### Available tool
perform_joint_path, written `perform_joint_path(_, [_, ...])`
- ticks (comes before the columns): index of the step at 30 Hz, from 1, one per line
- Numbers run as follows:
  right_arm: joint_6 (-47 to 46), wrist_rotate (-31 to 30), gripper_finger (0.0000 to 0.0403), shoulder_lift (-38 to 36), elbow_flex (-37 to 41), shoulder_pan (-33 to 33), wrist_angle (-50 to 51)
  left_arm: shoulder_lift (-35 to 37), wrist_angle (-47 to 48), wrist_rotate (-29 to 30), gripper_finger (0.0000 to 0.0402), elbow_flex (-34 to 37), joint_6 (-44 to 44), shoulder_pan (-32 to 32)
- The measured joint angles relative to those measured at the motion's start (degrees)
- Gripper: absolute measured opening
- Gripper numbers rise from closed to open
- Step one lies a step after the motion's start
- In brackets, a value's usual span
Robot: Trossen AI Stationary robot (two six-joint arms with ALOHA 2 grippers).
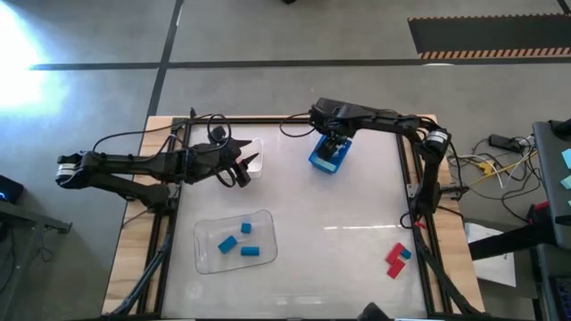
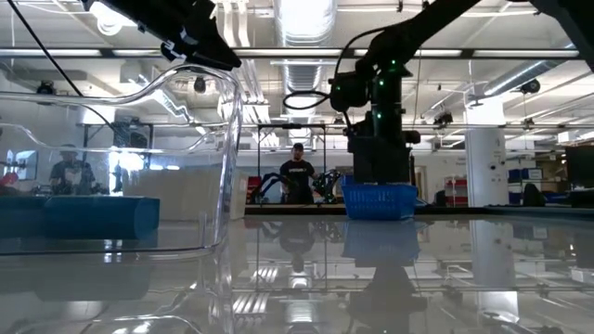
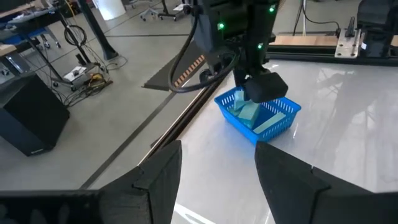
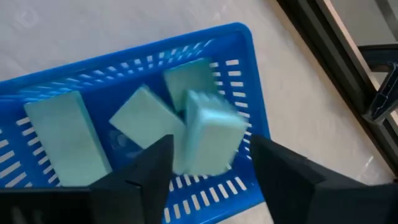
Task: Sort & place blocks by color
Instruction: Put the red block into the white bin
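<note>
The right tool (image 1: 333,147) hangs directly over the blue basket (image 1: 318,161) at the far middle of the worktop (image 1: 339,232). Its fingers (image 4: 283,171) are spread apart, and a mint block (image 4: 208,140) sits between them, looking blurred and tilted; whether the pads touch it cannot be told. Beneath the tool, three more mint blocks (image 4: 62,143) lie on the basket floor, one just beside the blurred block and partly under it, another further along the basket.

The left tool (image 1: 243,169) waits well apart from the right one, over the white tray (image 1: 254,150) at the far left of the worktop, with its fingers (image 3: 158,180) open and nothing between them. From its wrist camera the basket and the right tool stand straight ahead.

On the near side of the left tool lies a clear tray (image 1: 207,234) holding three blue blocks (image 1: 228,243), close together but not stacked. Far from both tools, at the near right corner of the worktop, red blocks (image 1: 393,260) lie touching one another, with a blue block (image 1: 405,254) against them.

In the low view a person (image 2: 297,176) stands in the room beyond the worktop.
</note>
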State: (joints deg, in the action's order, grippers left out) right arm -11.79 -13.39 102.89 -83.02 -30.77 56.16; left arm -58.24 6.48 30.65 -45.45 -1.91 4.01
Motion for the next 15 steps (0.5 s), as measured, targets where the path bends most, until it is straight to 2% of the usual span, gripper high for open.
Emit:
perform_joint_path(3, [0.0,-0.1,0.0223,-0.3,0.0,0.0,0.1,0.0,0.0,0.0,0.0187,0.0,0.0,0.0])
perform_joint_path(7, [-2.6,1.9,0.0226,-2.7,0.0,1.3,1.6,0.0,0.0,0.0,0.0187,0.0,0.0,0.0])
perform_joint_path(11, [-10.0,11.9,0.0219,-6.0,0.0,4.8,5.3,0.0,0.0,0.0,0.0187,0.0,0.0,0.0])
perform_joint_path(15, [-19.0,20.8,0.0219,-10.0,0.0,11.0,8.4,0.0,0.0,0.0,0.0187,0.0,0.0,0.0])
